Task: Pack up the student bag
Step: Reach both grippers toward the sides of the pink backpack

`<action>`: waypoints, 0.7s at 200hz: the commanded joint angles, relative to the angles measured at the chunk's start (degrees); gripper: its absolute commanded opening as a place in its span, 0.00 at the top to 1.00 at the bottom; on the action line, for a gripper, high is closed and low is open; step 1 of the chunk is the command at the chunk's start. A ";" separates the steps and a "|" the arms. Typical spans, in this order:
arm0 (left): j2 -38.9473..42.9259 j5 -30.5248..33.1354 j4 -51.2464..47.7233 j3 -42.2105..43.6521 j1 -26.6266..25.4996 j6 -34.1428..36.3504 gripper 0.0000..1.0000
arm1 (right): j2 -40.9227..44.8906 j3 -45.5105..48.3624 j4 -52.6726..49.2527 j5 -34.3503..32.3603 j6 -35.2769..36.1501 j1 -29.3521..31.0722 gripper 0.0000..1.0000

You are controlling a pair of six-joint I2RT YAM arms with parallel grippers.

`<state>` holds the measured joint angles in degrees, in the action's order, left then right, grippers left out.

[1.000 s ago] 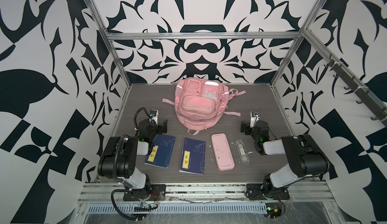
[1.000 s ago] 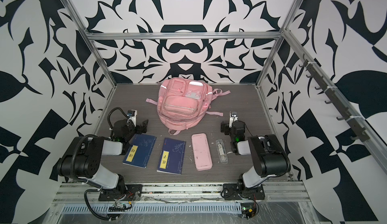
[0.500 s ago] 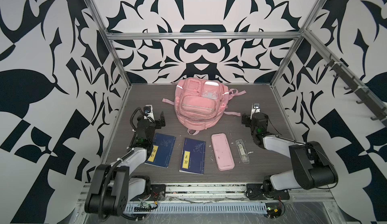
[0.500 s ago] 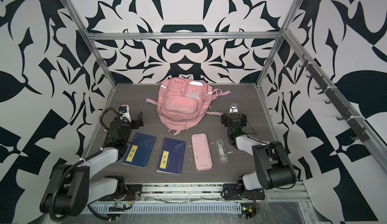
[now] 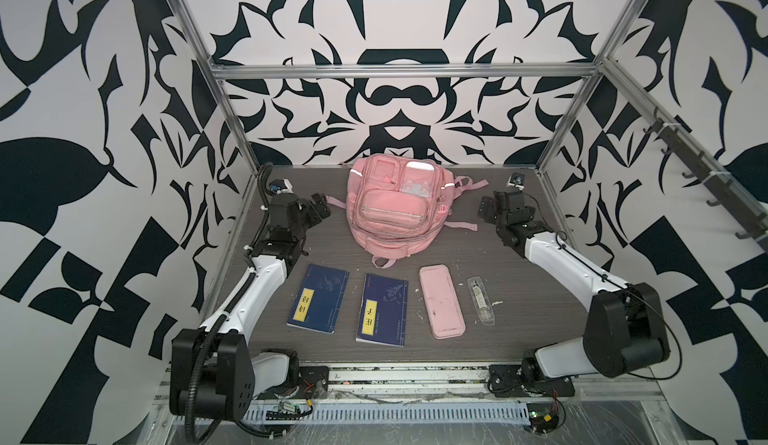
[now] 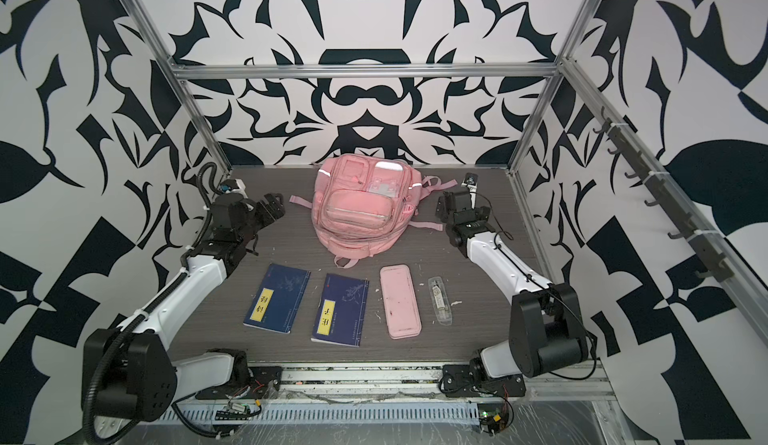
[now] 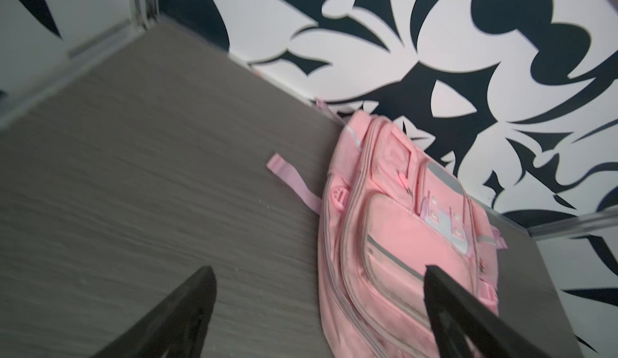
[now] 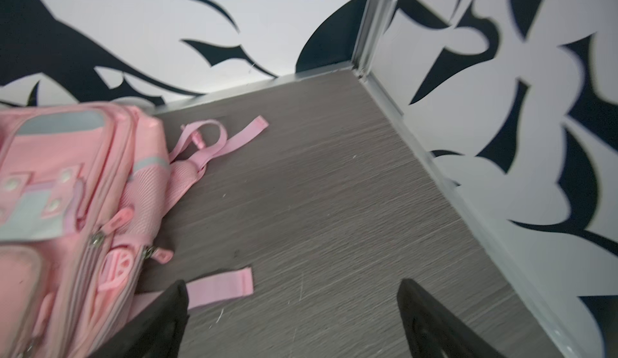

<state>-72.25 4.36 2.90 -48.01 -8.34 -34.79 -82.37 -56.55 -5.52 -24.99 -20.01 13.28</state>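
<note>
The student bag (image 5: 392,208) (image 6: 360,210), a pink backpack, lies face up at the back middle of the table, with its straps spread out on both sides. My left gripper (image 5: 322,208) (image 6: 272,210) hovers open just left of the bag, near a loose strap. In the left wrist view the bag (image 7: 394,239) fills the space ahead of the left gripper (image 7: 319,272), which holds nothing. To the bag's right my right gripper (image 5: 488,210) (image 6: 444,210) is open. In the right wrist view the right gripper (image 8: 293,285) frames bare table beside the bag (image 8: 67,205) and a strap end (image 8: 220,287).
Two blue notebooks (image 5: 318,303) (image 5: 382,314), a flat pink pencil case (image 5: 441,301) and a clear pen packet (image 5: 482,303) lie in a row near the front. Patterned walls and metal frame posts close in the back and sides.
Both arms have unfolded from near the front and risen, lifting the grippers on either side of the bag. Both grippers stay open. The items on the table have not moved.
</note>
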 commanded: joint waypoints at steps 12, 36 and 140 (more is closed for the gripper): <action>-5.47 -11.00 -6.46 -0.55 -4.59 -15.48 0.02 | -1.55 -3.51 -4.06 18.97 -3.89 0.41 0.00; -7.85 -13.46 -5.13 0.64 -8.41 -22.06 0.10 | -4.54 -4.05 -2.91 27.72 -6.17 0.37 0.00; -22.23 -18.97 2.64 -1.60 -13.45 -29.27 0.22 | -23.35 -12.47 6.17 46.59 -19.13 0.42 0.04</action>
<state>-92.64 -13.17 4.03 -47.37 -21.56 -62.33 -103.11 -63.18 -2.50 16.91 -35.05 13.39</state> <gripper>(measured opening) 0.808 0.987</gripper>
